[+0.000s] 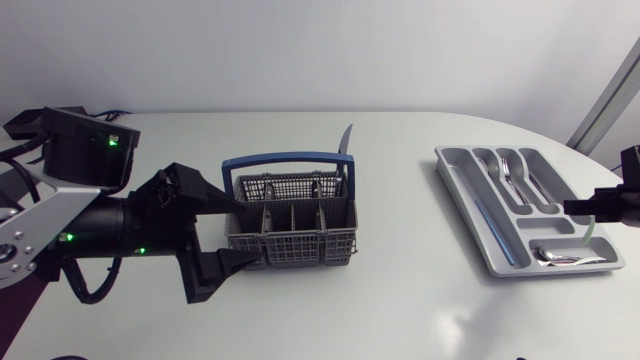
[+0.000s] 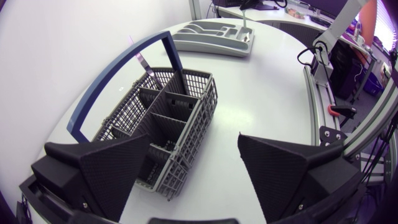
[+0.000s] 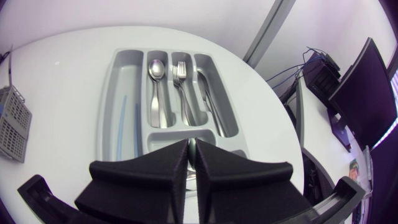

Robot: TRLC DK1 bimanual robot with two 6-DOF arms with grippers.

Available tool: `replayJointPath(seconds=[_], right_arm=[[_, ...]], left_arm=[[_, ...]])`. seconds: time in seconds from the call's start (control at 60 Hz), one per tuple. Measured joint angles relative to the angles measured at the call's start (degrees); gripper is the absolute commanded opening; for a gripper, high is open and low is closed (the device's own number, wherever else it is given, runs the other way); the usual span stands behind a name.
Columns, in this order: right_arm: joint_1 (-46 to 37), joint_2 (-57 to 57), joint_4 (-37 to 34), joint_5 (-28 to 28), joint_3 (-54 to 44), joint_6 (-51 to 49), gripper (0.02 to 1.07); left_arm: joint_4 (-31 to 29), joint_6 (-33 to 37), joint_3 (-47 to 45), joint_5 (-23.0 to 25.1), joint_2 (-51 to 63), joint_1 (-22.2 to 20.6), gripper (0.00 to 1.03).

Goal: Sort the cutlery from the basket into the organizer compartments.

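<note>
Head cam: fixed overhead, looking down, mid range, basket (image 1: 290, 222) and organizer (image 1: 452, 172) both in frame. Left wrist cam: low, hard up against the basket's short end, facing along it toward the organizer well beyond. Right wrist cam: well away from the basket, close above the organizer, tilted down; only a corner of the basket shows. All three share both.
</note>
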Motion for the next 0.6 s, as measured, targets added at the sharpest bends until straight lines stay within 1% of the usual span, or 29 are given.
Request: replayJointPath(seconds=[0.217, 0.367, 0.55, 0.583, 0.6], right_arm=[[-1.22, 5.90, 8.37, 6.51, -3.61, -4.55, 0.07], [-1.22, 9.68, 13.14, 8.57, -4.87, -5.81, 0.07], [-1.25, 15.76, 21.64, 11.10, -5.35, -6.47, 0.08], [-1.25, 16.59, 22.53, 11.39, -5.64, -6.67, 0.09], [-1.25, 17.00, 22.91, 11.54, -5.81, -6.67, 0.11]], left_arm=[[-0.39, -0.02, 0.55, -0.39, 0.00, -0.46, 0.98], [-0.39, -0.63, 0.61, -0.39, 0.00, -0.81, 0.98], [-0.81, -0.66, 0.61, -0.39, 0.00, -0.85, 0.98], [-0.81, -0.66, 0.61, -0.39, 0.00, -0.85, 0.98], [-0.81, -0.66, 0.61, -0.39, 0.00, -0.85, 0.98]])
